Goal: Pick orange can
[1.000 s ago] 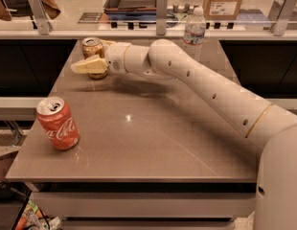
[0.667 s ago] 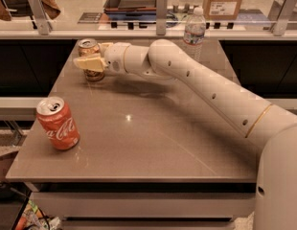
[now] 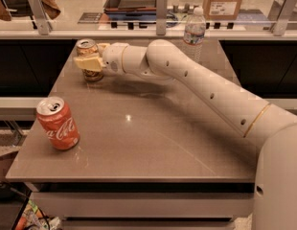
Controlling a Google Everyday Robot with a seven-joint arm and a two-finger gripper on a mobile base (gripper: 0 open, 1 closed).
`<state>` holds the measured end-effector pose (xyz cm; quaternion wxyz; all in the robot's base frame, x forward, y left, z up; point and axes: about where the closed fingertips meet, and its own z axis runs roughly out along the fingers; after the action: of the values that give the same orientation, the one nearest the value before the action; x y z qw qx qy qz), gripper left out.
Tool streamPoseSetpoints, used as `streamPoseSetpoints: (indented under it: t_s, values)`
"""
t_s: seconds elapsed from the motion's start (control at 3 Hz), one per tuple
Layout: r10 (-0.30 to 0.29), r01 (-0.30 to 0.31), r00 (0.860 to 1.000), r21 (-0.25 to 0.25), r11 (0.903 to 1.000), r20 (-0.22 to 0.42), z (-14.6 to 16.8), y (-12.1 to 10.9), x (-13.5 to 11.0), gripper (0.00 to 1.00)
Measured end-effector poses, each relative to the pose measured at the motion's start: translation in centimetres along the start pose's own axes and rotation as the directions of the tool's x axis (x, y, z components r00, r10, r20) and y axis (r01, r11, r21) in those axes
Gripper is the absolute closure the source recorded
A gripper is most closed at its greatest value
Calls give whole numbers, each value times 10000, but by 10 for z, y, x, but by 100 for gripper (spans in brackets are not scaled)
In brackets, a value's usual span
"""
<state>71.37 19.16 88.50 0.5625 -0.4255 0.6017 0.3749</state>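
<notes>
- Where your bench (image 3: pixel 153 128) ends at its far left corner, you have the orange can (image 3: pixel 93 74): upright, base on the surface, silver top showing.
- Gripper (image 3: pixel 88 55): you will find it at that same can, at mid height, its pale yellow front part lying across the can's near face so that only the top and the lowest band of the can show.
- Jaws: you cannot tell from this view whether they press on the can or stand clear of it.
- Arm (image 3: pixel 201 85): cream-white, it reaches in from your lower right and runs diagonally over the bench to the far left corner, wrist level with the can.
- Red Coca-Cola can (image 3: pixel 58 126): upright near the front left edge of the bench, well apart from the orange can and from the gripper.
- Water bottle (image 3: pixel 194 32): clear, white cap, upright at the far edge of the bench, behind the arm and to the right of the wrist.
- Cardboard box (image 3: pixel 225 1): on the counter beyond the bench, to the right of the bottle, a white label on its face.
</notes>
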Motion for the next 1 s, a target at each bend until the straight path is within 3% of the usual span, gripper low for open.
streamPoseSetpoints:
  t_s: [0.33, 1.0]
  values:
    - [0, 0, 10000, -36, 10000, 3, 2, 2, 0, 100]
    - [-130, 139, 9997, -506, 9986, 185, 0, 0, -17, 100]
